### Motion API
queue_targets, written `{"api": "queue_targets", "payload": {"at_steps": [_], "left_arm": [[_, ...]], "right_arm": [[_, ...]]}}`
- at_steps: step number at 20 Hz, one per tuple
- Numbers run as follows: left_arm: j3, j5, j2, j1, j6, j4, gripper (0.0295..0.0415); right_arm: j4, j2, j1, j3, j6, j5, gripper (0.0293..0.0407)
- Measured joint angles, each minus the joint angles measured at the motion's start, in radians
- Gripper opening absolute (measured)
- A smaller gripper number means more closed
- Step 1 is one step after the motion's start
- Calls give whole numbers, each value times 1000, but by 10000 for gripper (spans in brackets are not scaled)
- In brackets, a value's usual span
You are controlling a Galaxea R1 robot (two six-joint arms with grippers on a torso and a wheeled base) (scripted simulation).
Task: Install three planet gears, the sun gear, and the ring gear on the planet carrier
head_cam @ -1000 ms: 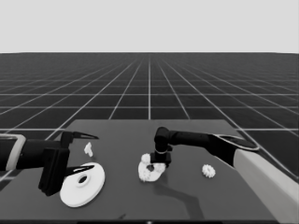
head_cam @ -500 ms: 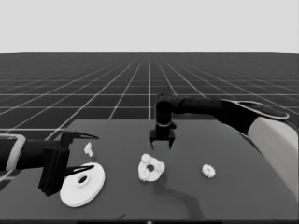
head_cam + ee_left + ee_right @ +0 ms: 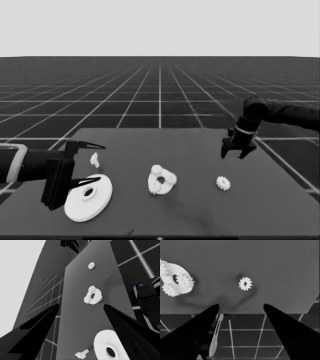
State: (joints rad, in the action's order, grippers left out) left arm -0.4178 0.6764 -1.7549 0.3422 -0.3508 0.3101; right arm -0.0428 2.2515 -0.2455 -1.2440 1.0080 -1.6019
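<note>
Hovering above the bench's far right edge, your right gripper (image 3: 239, 153) is empty, fingers apart. One loose gear (image 3: 223, 183) lies nearer, right of the smaller round part (image 3: 162, 180), which carries three gears. It looks light, stiff and toothed: grip it across its rim. Your left gripper (image 3: 86, 164) waits, spread, over the larger round part (image 3: 88, 198).
</note>
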Motion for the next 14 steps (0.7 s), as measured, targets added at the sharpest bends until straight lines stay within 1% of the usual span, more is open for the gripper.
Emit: {"api": "queue_targets", "payload": {"at_steps": [5,6,7,8,9,10,14], "left_arm": [[0,0,0,0,0,0,385],[0,0,0,0,0,0,385],[0,0,0,0,0,0,385],[0,0,0,0,0,0,385],[0,0,0,0,0,0,385],[0,0,0,0,0,0,385],[0,0,0,0,0,0,385]], "right_arm": [[2,-26,-1,-38,-63,-4,385],[149,-34,149,-23,-61,103,385],[238,-19,278,-55,-69,168,385],[284,3,347,-99,-82,208,385],[308,20,384,-134,-92,232,385],[321,31,404,-156,-100,247,385],[336,46,427,-187,-109,266,385]]}}
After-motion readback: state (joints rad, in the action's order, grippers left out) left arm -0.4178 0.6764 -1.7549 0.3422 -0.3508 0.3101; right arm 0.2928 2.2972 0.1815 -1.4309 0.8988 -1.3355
